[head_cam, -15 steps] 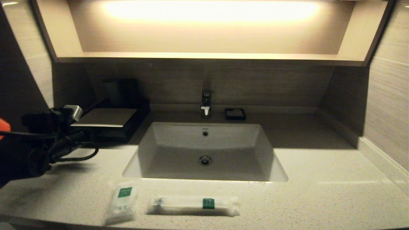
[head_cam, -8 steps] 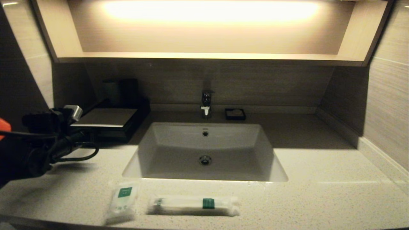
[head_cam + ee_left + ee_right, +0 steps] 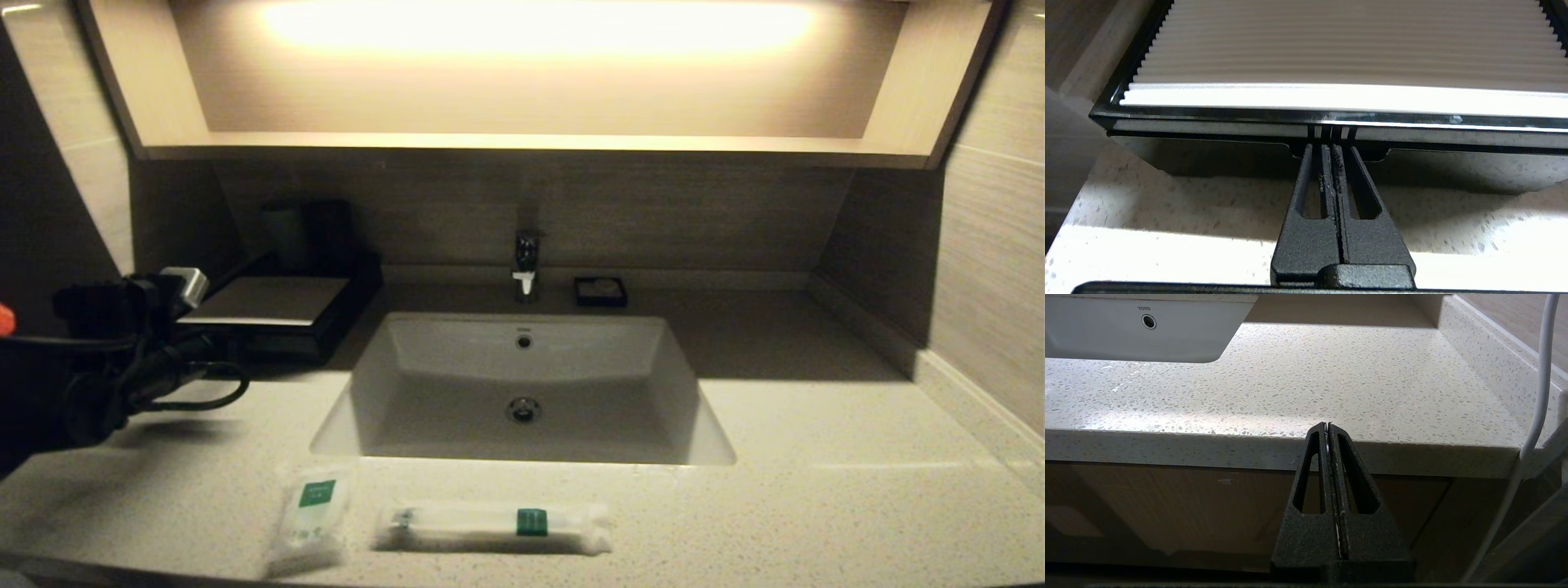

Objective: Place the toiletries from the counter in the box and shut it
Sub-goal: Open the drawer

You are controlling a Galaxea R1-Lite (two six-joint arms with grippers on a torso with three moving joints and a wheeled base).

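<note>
The small squarish pouch (image 3: 314,514) and the long narrow packet (image 3: 490,524) lie on the counter (image 3: 816,498) near its front edge, in front of the sink. The black box (image 3: 273,304) with its pale grey top panel (image 3: 1331,49) stands at the back left. My left gripper (image 3: 1331,148) is shut and empty, its tips in the notch at the middle of the box's drawer front (image 3: 1208,157). In the head view the left arm (image 3: 122,359) sits in front of the box. My right gripper (image 3: 1328,426) is shut and empty, just in front of and above the counter's front edge.
The white sink (image 3: 522,392) fills the counter's middle, with a faucet (image 3: 526,265) behind it. A small black dish (image 3: 601,291) stands to the faucet's right. Dark cups (image 3: 314,233) stand behind the box. A raised ledge and wall (image 3: 963,384) bound the right side.
My left arm has shifted very slightly to the left. The box and both packets lie as before.
</note>
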